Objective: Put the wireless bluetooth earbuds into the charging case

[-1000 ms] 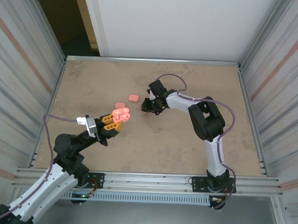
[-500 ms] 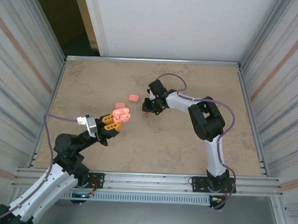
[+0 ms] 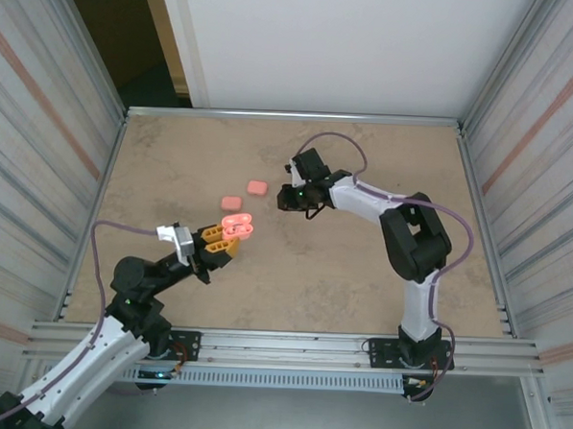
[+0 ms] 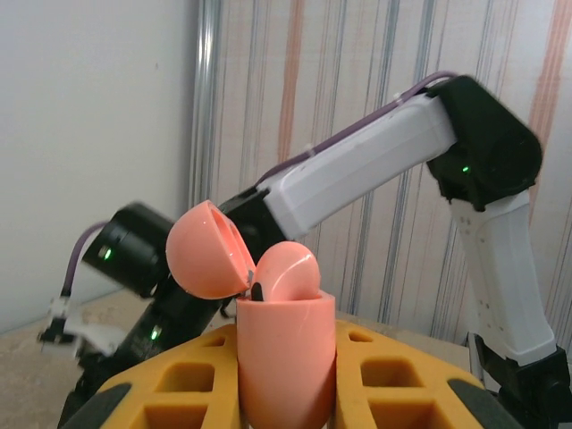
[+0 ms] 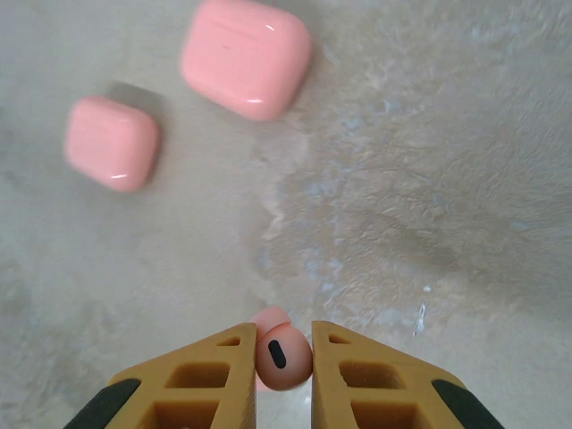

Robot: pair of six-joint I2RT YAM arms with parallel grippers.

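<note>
Plastic all round — left gripper clamps a glossy open-lidded case, right gripper a smooth rounded earbud.

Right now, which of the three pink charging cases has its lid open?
The case clamped in the left gripper: its lid is flipped up. The two cases lying on the table are shut.
</note>
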